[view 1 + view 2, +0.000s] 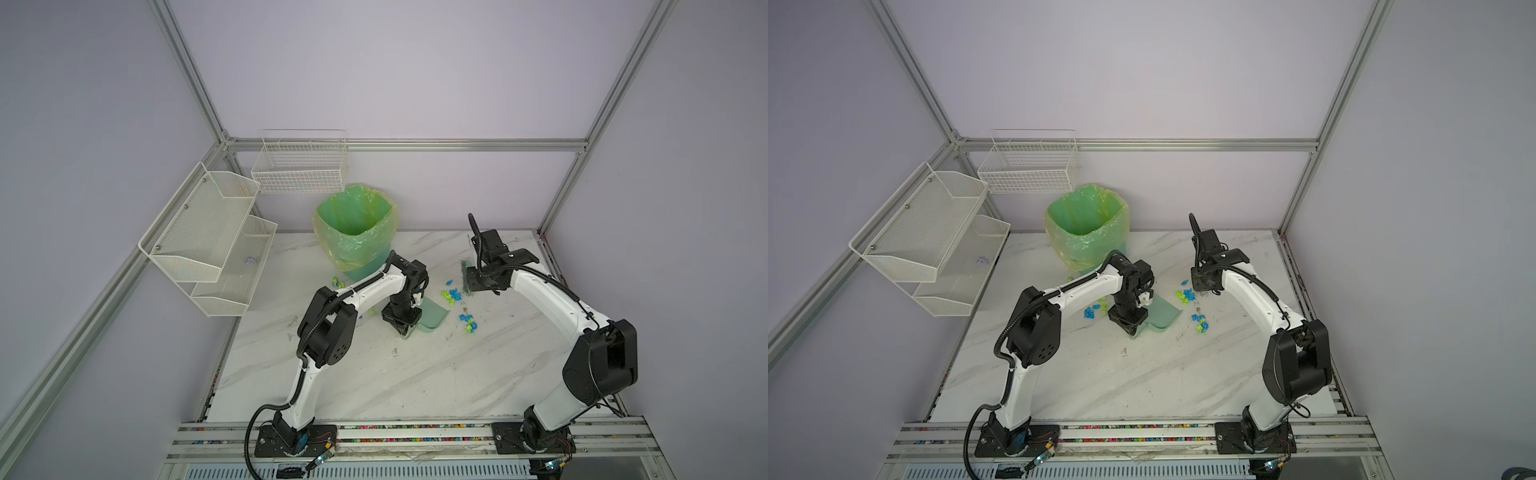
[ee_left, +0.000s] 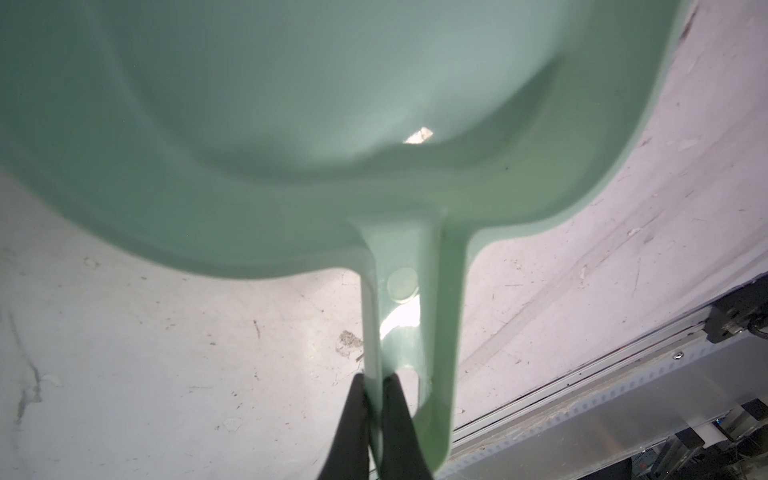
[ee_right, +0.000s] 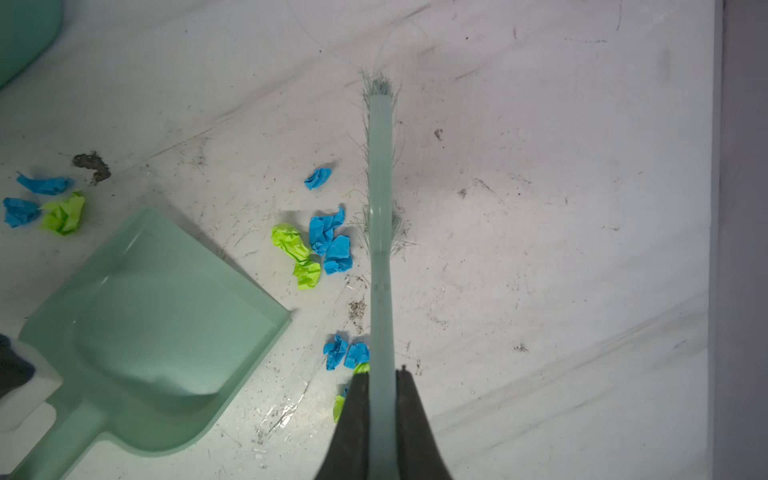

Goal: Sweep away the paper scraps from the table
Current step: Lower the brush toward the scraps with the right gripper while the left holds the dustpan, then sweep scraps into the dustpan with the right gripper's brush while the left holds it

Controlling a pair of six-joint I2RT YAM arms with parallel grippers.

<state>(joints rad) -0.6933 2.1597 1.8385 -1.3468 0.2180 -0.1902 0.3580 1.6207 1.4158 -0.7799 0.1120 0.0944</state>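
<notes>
On the white marbled table (image 1: 415,382), blue and lime-green paper scraps lie in small clusters (image 1: 452,295) (image 1: 467,323) (image 3: 328,243) between a mint-green dustpan (image 1: 433,318) (image 3: 166,324) and a mint brush (image 1: 464,277) (image 3: 381,187). More paper scraps sit on the dustpan's far side (image 1: 1092,311) (image 3: 41,208). My left gripper (image 2: 375,378) (image 1: 405,332) is shut on the dustpan's handle, and the pan lies flat and empty. My right gripper (image 3: 382,374) (image 1: 478,284) is shut on the brush handle, bristles down on the table just right of the scraps.
A green-lined waste bin (image 1: 355,224) stands at the back behind the left arm. White mesh shelves (image 1: 208,232) and a wire basket (image 1: 299,166) hang on the left and back walls. A dark speck (image 3: 92,164) lies near the dustpan's lip. The aluminium rail (image 1: 415,432) bounds the front.
</notes>
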